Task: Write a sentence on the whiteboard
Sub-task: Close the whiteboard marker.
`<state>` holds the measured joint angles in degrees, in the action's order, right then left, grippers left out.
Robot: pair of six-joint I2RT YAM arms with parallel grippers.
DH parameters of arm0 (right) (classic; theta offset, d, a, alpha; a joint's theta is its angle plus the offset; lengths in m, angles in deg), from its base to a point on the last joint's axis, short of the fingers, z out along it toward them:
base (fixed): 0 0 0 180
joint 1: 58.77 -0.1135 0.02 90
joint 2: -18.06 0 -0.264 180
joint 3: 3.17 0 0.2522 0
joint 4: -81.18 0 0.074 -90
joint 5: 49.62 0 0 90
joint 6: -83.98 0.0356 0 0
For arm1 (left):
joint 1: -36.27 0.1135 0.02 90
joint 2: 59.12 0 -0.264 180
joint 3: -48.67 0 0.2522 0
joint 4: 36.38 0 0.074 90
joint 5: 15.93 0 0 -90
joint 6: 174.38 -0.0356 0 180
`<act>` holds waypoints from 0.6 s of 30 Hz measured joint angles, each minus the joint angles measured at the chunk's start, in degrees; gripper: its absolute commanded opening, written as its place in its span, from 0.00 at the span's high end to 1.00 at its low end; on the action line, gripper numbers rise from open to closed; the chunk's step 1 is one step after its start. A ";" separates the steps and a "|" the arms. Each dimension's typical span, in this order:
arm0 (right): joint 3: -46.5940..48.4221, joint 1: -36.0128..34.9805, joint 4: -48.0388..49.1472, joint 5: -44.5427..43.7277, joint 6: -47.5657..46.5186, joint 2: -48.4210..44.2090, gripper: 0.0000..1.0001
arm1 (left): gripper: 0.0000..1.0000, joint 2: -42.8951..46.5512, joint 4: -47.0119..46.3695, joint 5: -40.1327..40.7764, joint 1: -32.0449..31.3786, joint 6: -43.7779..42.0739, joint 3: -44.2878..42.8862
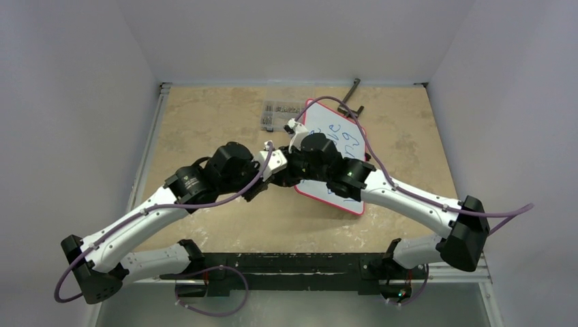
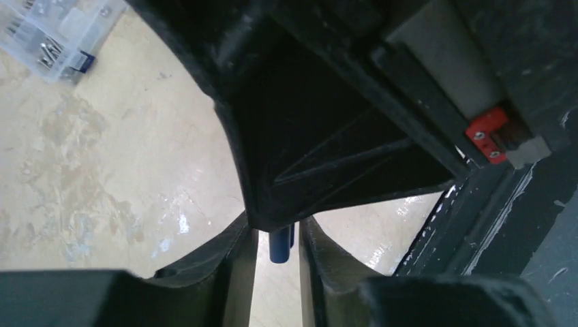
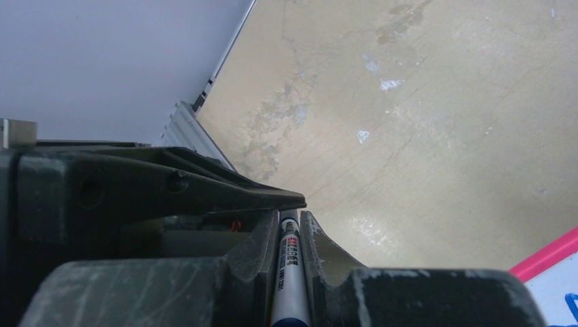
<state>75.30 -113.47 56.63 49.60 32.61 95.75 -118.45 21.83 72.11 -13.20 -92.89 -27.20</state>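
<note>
The whiteboard [image 1: 341, 197], red-framed, lies tilted on the table right of centre, and its corner shows in the right wrist view [image 3: 545, 262]. Part of the blue sentence [image 1: 341, 133] is visible at its far end; the arms cover the rest. My two grippers meet nose to nose over bare table just left of the board. The right gripper [image 3: 290, 216] is shut on a white marker [image 3: 290, 272] lying along its fingers. The marker's blue end [image 2: 279, 246] sticks out between the fingers of my left gripper [image 2: 278, 230], which stands slightly open with a gap on each side.
A clear plastic box of small parts [image 1: 281, 114] sits just beyond the grippers, left of the board, and shows again in the left wrist view [image 2: 51, 34]. A black angled tool [image 1: 351, 99] lies at the table's far edge. Grey walls close in three sides.
</note>
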 measured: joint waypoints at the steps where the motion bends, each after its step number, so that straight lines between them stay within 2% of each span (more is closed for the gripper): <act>1: 0.00 -0.37 -0.22 -0.11 0.31 -0.11 1.00 | 0.60 0.04 -1.95 -0.81 -0.22 0.02 -0.07; 4: 0.00 -1.55 -0.87 -1.46 0.90 -0.76 1.00 | 0.49 0.96 -4.20 -2.10 -0.83 0.46 -0.35; 13: 0.00 -3.04 -5.29 -7.89 1.44 -5.40 1.00 | 0.37 6.86 -9.29 -5.40 -1.36 2.12 -0.42; 15: -0.04 -3.13 -7.04 -10.10 1.51 -6.80 1.00 | 0.28 8.20 -9.38 -5.46 -1.36 2.49 -0.42; 18: -1.46 -3.15 -9.57 -14.21 1.90 -10.58 1.00 | 0.25 10.58 -9.14 -5.29 -1.36 3.50 -0.42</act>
<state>73.83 -116.61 47.06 35.39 34.51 85.17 -107.88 12.69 66.82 -14.56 -89.39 -27.62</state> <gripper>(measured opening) 0.096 0.721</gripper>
